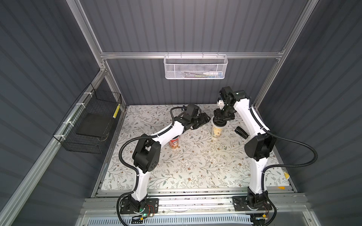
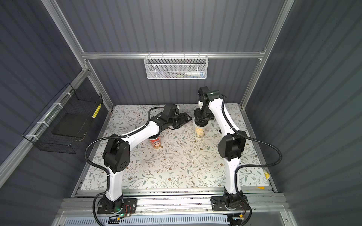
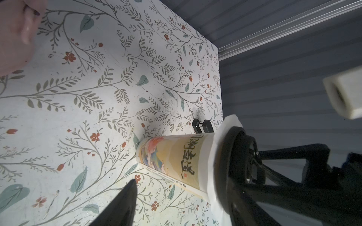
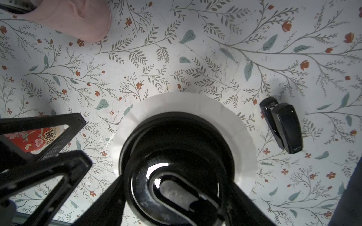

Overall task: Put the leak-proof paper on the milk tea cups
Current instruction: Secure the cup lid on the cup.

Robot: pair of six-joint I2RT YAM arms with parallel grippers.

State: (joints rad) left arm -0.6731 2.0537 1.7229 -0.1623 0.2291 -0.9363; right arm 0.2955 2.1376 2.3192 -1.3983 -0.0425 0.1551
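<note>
The right gripper (image 1: pixel 221 122) clasps the black lid (image 4: pixel 176 137) over the leak-proof paper (image 4: pixel 195 103) on the cream cup (image 1: pixel 217 133); at its nine o'clock the left gripper (image 1: pixel 205 118) gapes empty.

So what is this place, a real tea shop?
Probably a robot test booth, not a shop: grey panel walls on a metal frame, two arms bolted to a rail, a mesh basket hung up.

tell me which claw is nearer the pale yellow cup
Right. The right claw is directly above the pale yellow cup, gripping the black lid over the leak-proof paper on its mouth. The left claw is open beside the cup, apart from it.
</note>
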